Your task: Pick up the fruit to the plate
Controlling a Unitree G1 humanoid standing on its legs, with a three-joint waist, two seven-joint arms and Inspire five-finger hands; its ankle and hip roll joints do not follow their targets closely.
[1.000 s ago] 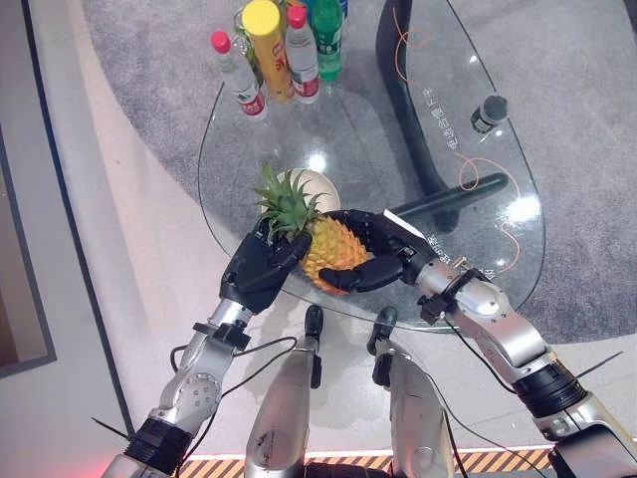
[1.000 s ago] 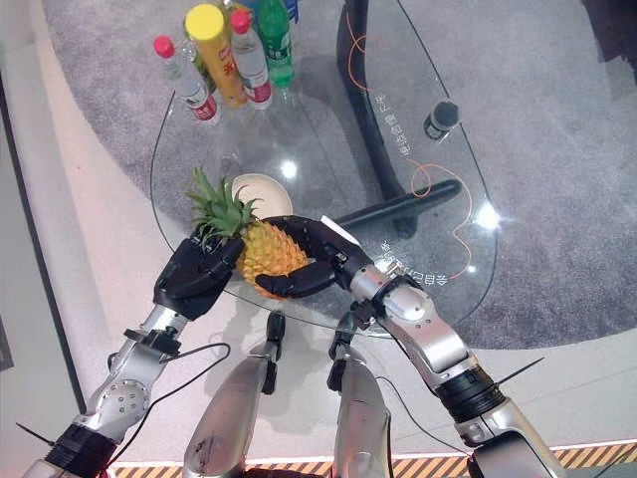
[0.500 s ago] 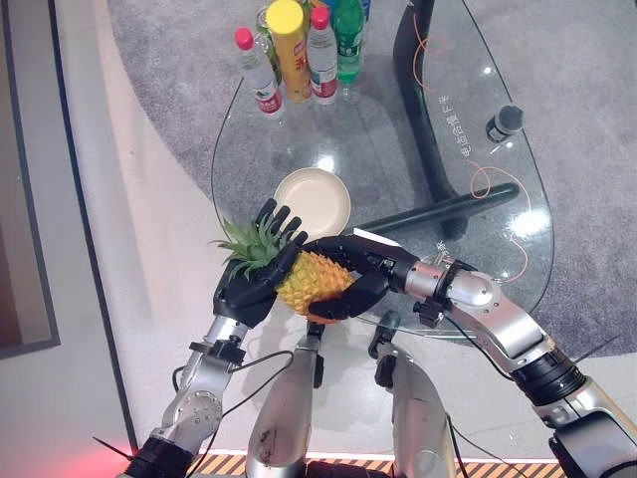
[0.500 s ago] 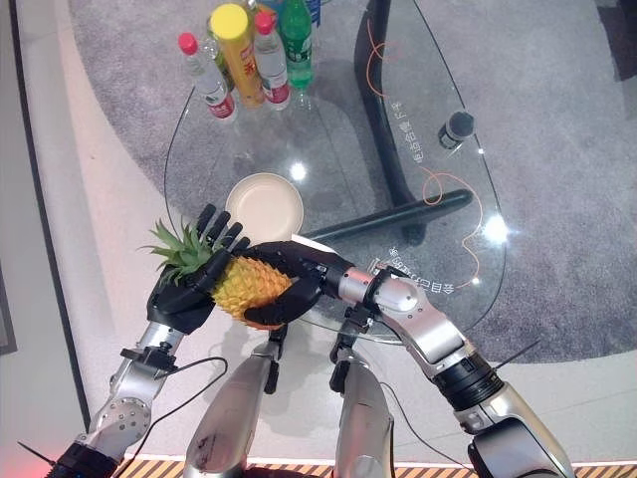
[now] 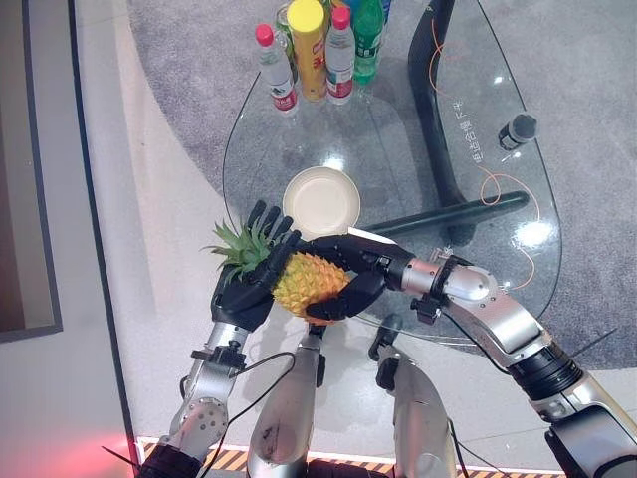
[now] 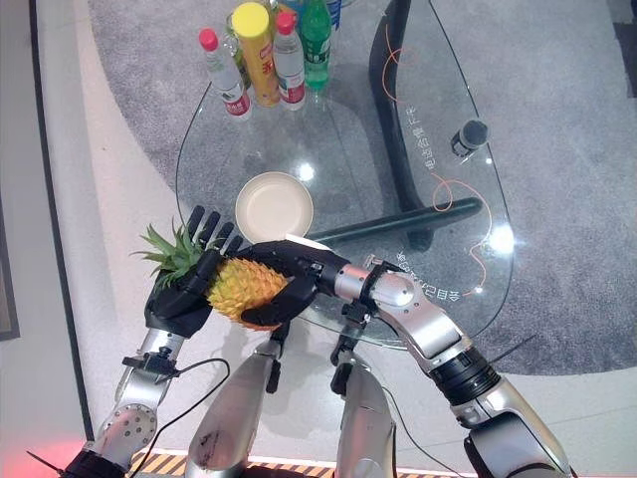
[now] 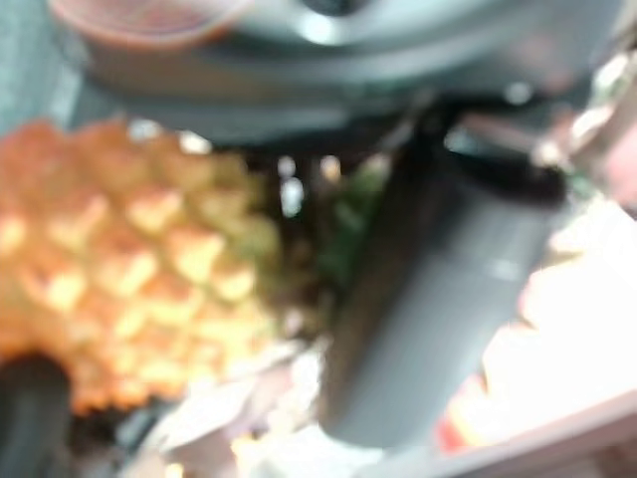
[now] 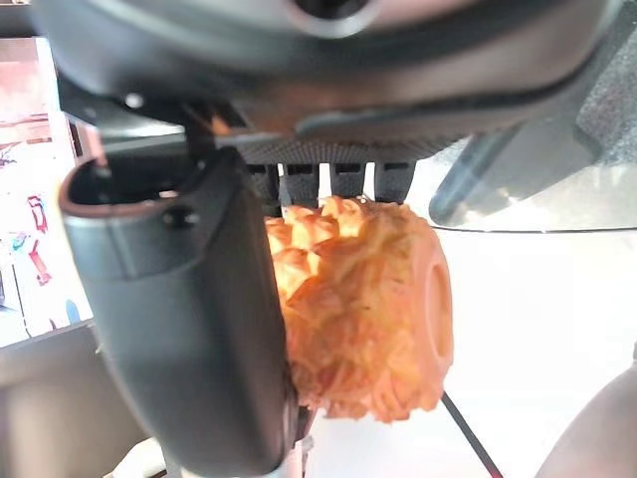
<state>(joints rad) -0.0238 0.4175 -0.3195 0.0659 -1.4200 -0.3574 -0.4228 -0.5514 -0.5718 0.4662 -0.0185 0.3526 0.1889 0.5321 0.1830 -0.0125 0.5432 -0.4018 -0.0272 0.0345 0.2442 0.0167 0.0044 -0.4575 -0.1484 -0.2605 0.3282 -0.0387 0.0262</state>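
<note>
- While both hands meet at the near edge of the glass bench (image 5: 468,149), the pineapple (image 5: 311,284) hangs between them, off the glass and lying on its side.
- Its yellow body is wrapped by the right hand (image 5: 353,269), whose fingers and thumb curl round it from the far end; the right wrist view shows the thumb beside the fruit's rind and the fingers over its top.
- Its leafy crown points toward the robot's left and rests against the left hand (image 5: 249,289), whose fingers stand fairly straight and spread behind the leaves, cupping rather than clasping.
- On the bench just beyond the fruit sits a cream plate (image 5: 320,202), with nothing in it.
- At the far end of the bench stands a cluster of bottles (image 5: 323,50): two with red caps, a green one, and a tall yellow can among them.
- Over toward the right, a small dark object (image 5: 518,129) sits on the glass, near an orange cord (image 5: 498,189) looping across it.
</note>
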